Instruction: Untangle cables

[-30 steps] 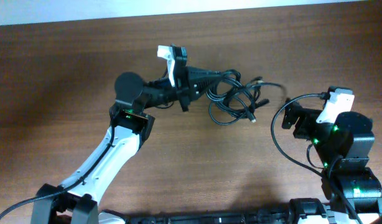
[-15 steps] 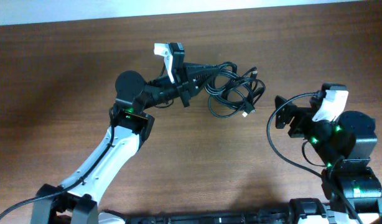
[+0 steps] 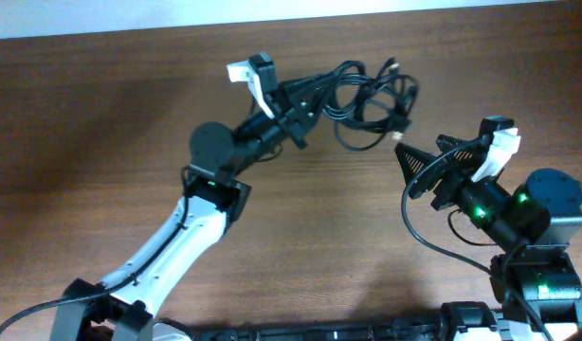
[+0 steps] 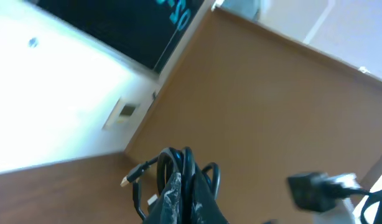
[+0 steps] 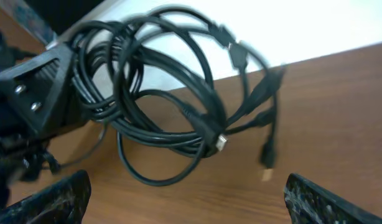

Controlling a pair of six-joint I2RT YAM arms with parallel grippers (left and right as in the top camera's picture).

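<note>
cables (image 3: 362, 95) in left jaws; right jaws wide

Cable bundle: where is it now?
Overhead view, far centre of the table: the cable bundle is held by the shut left gripper, with the open right gripper just short of it.

Left claw (image 3: 308, 98) with its cables (image 3: 369, 93) farther back, right claw (image 3: 406, 171) now nearer to them.

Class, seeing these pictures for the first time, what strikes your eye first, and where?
A tangled bundle of black cables dangles near the far edge of the table, clamped in the left gripper. Facing it from the right, the right gripper gapes wide open, holding nothing.
</note>
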